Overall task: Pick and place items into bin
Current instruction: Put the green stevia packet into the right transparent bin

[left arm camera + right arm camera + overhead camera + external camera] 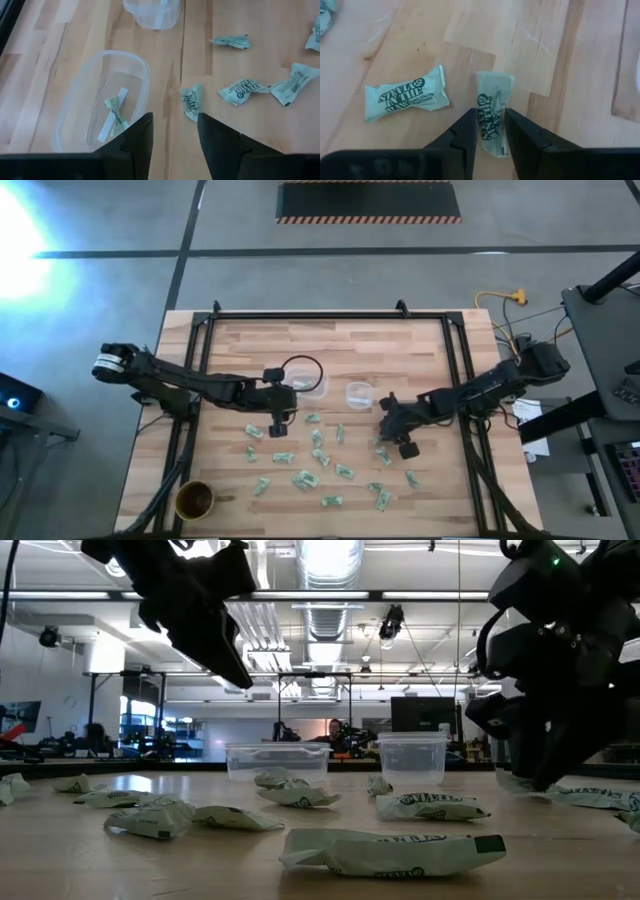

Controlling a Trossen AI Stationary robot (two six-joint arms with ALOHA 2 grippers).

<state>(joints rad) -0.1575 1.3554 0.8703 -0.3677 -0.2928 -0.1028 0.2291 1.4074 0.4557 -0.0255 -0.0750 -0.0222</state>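
Several small pale green wrapped items (318, 456) lie scattered on the near half of the wooden table (250, 345). Two clear plastic bins (312, 385) (359, 393) stand at mid-table. One item (116, 107) lies in the bin (75, 105) seen in the left wrist view. My left gripper (175, 142) hangs open above the table next to that bin, with nothing between its fingers. My right gripper (489, 132) is down at the table, right of centre, shut on one item (492, 100). Another item (405, 95) lies beside it. My right gripper pinches the packet between its two fingers (465, 130) by its long edges, on the half nearer the gripper (490, 125). The fingers slant down from the table's right side and lie along the packet. The packet's free end (495, 82) lies flat on the wood.
A round brown cup (195, 500) stands at the table's near left corner. A dark metal frame (330, 315) runs around the table's edges. Bare wood lies behind the bins, toward the far edge.
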